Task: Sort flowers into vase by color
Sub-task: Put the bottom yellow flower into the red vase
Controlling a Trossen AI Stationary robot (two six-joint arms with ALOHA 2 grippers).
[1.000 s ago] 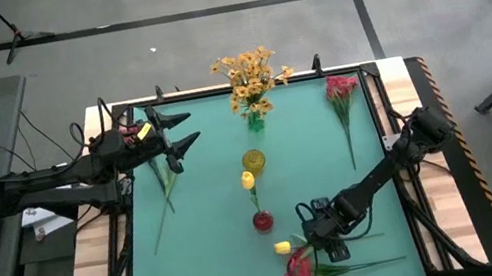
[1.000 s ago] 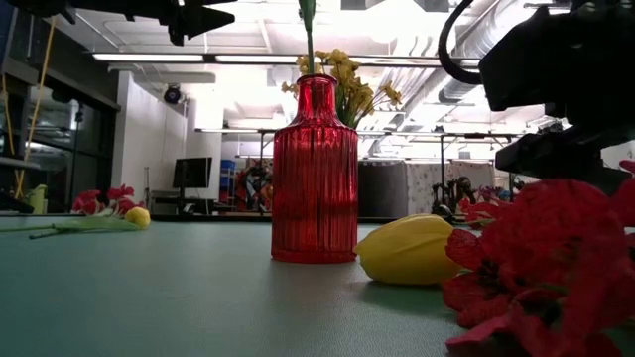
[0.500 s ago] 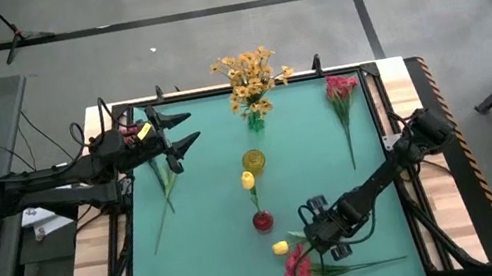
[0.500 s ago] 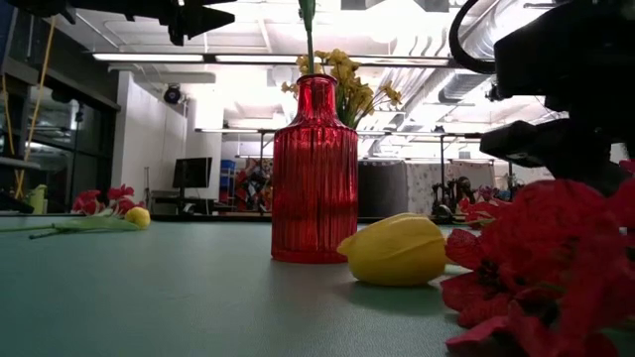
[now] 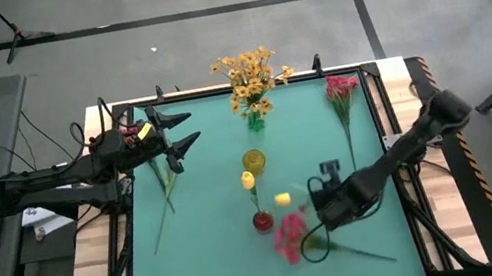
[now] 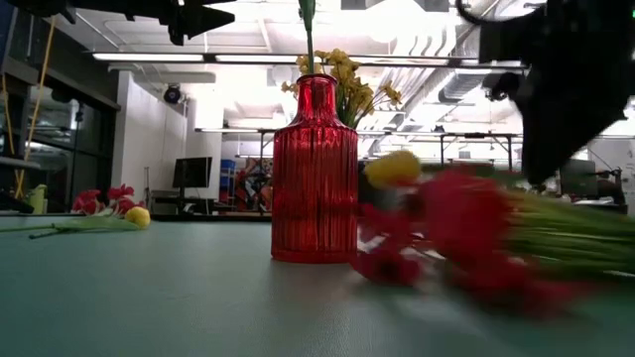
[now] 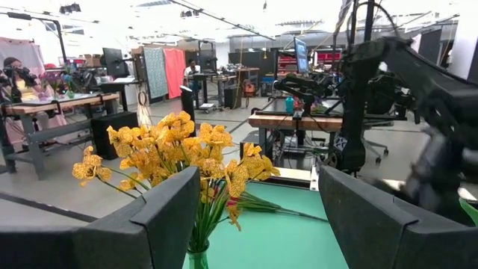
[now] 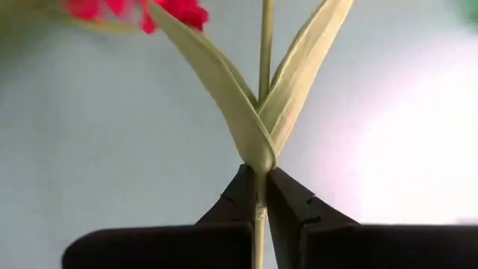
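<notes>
The left gripper (image 5: 182, 132) waits with its fingers spread above the far-left part of the table (image 5: 218, 265), near a loose stem (image 5: 163, 198). In the middle stands the red vase (image 5: 262, 220). Just right of it the right gripper (image 5: 321, 212) pinches a stalk below its two leaves (image 8: 258, 104); the pink-red flower (image 5: 290, 234) and a yellow bud (image 5: 282, 199) hang near. The step is carrying; next I judge the stalk must be turned upright over the red vase

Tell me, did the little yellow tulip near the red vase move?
Yes. The yellow tulip was lying near the table's front edge, below the red vase. Now it sits up beside the vase, lifted with the pink flowers by the right gripper.
</notes>
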